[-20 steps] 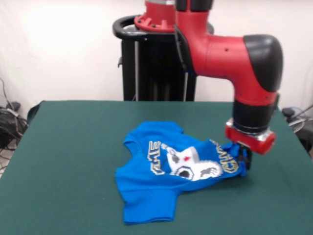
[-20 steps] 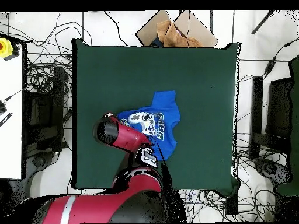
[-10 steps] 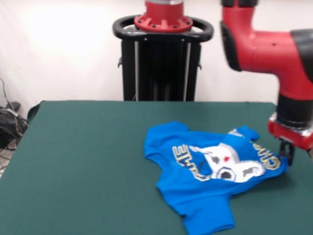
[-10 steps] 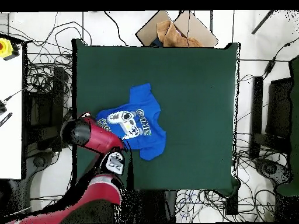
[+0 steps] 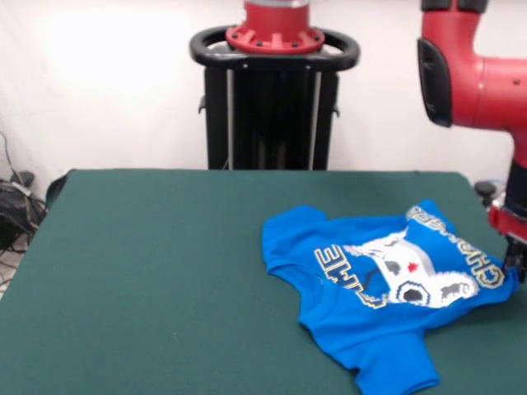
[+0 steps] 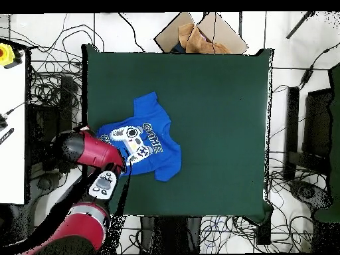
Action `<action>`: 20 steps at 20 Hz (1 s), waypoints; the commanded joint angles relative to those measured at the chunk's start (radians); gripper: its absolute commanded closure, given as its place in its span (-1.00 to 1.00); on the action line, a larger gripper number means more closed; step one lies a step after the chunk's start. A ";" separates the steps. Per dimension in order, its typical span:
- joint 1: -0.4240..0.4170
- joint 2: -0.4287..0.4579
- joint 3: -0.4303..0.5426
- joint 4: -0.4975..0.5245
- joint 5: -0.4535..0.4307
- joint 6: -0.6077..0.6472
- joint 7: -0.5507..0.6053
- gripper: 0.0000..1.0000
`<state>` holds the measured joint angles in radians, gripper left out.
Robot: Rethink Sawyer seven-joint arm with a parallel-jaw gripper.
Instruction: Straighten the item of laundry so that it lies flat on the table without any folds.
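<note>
The item of laundry [image 5: 362, 313], a bright blue T-shirt with a white game print, lies rumpled on the right part of the green table [image 5: 148, 263]. One sleeve points toward the front edge. A fold lifts the cloth across the print. My gripper [image 5: 516, 263] is at the picture's right edge, low over the table and shut on the shirt's right hem. In the overhead view the shirt [image 6: 151, 143] lies near the table's [image 6: 219, 86] left edge, and my red arm [image 6: 89, 149] covers its left end and hides the gripper.
The shirt's gripped end lies close to the table's side edge. Off the table are a cardboard box [image 6: 199, 33], many cables [image 6: 46, 86] on the floor, and a white bench [image 6: 12, 133] with a yellow box [image 6: 8, 54].
My gripper has pulled the shirt sideways across the table, rightward in the front view and leftward in the overhead view. The shirt is more stretched out than it was a second ago.
</note>
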<state>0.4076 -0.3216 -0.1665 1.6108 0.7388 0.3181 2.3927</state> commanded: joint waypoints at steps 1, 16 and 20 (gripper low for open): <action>0.035 0.161 -0.143 -0.249 0.084 0.218 0.520 1.00; 0.010 0.244 -0.079 -0.376 0.116 0.261 0.768 1.00; 0.008 0.230 -0.049 -0.378 0.115 0.272 0.789 1.00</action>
<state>0.4385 -0.1275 -0.3299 1.2917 0.7858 0.6185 2.9204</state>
